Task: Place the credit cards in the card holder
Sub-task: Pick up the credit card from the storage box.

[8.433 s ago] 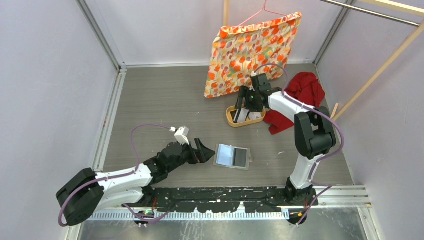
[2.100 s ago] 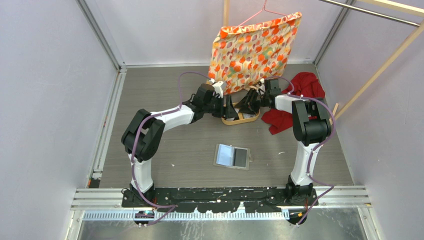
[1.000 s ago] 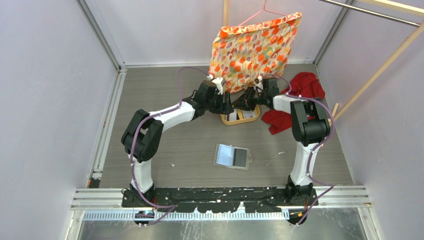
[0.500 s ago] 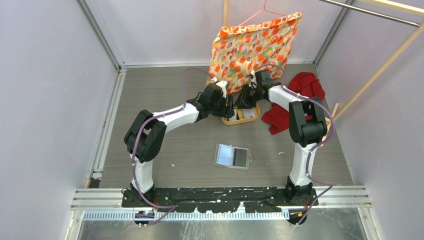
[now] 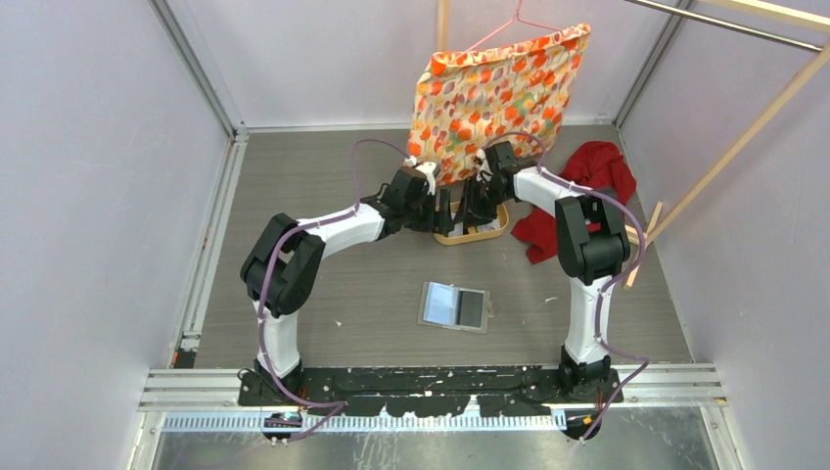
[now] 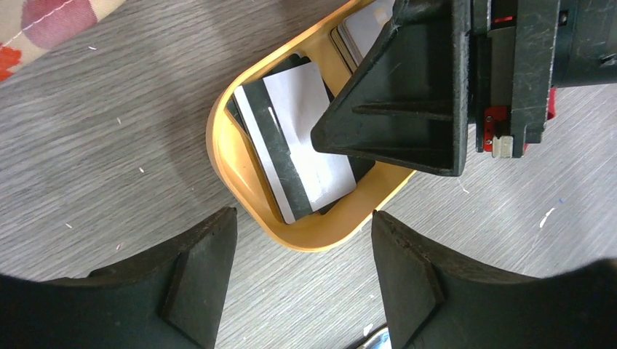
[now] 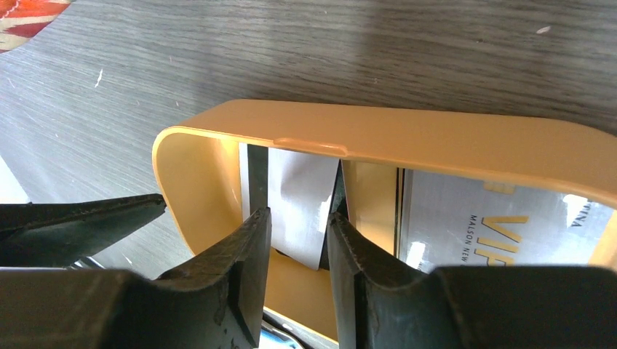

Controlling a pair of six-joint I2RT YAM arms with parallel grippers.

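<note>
The credit cards lie in an oval tan tray (image 5: 486, 233). In the left wrist view a white card with a black stripe (image 6: 298, 149) lies on top of darker cards in the tray (image 6: 320, 234). My right gripper (image 7: 298, 247) is down in the tray, its jaws a narrow gap apart over that white card (image 7: 295, 196), and it holds nothing that I can see. A silver card with gold print (image 7: 480, 218) lies beside it. My left gripper (image 6: 302, 273) is open and empty, with its fingers on either side of the tray's near end. The card holder (image 5: 454, 306) lies open on the floor nearer the arm bases.
A floral cloth (image 5: 494, 93) hangs on a hanger just behind the tray. A red cloth (image 5: 587, 186) lies right of it. A wooden stick (image 5: 641, 245) leans at the right wall. The two grippers (image 5: 460, 215) are close together at the tray.
My right gripper has stayed at the tray, over the white card. My left gripper has moved from beside the card holder to the tray's near end. The card holder has not moved.
</note>
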